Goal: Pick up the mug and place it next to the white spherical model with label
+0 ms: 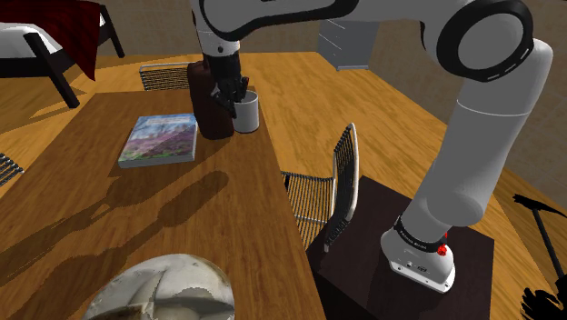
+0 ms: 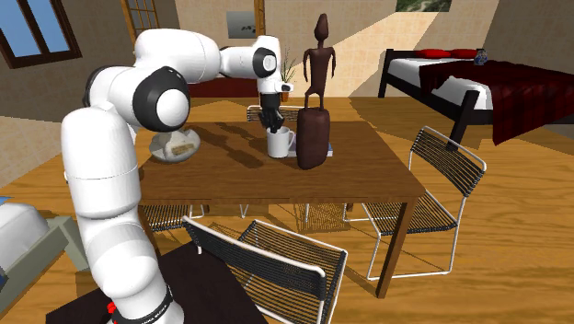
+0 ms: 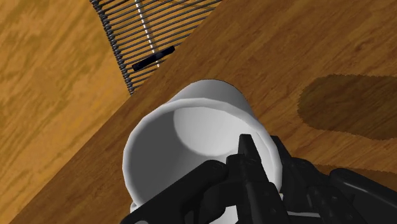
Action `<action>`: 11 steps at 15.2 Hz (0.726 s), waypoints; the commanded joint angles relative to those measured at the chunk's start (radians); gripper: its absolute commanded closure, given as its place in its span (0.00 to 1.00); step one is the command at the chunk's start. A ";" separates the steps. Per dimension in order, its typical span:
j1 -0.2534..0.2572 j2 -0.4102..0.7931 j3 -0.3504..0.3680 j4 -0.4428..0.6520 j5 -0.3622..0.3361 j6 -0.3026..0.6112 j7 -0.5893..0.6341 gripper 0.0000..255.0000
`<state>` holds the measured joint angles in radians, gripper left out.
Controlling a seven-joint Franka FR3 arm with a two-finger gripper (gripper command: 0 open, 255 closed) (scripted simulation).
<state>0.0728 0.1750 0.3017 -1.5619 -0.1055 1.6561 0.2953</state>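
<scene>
Gripper [image 3: 264,147] clenched on the wall of the white mug [image 3: 191,127], one finger inside the rim, one outside. Mug upright near the edge of the wooden table [image 1: 227,209], just beside a dark carved figure [image 2: 314,129]. Pale rounded model [image 2: 175,144] well apart along the table.

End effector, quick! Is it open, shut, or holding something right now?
End effector: closed on the wall of the white mug, one finger inside the mug, one outside.
</scene>
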 commanded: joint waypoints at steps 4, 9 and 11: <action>0.003 0.007 0.001 0.077 -0.002 -0.070 -0.003 1.00; 0.009 0.023 0.003 0.166 -0.006 -0.144 -0.005 1.00; 0.012 0.032 0.004 0.205 -0.009 -0.175 -0.005 1.00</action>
<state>0.0820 0.2014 0.3045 -1.3785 -0.1128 1.4979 0.2891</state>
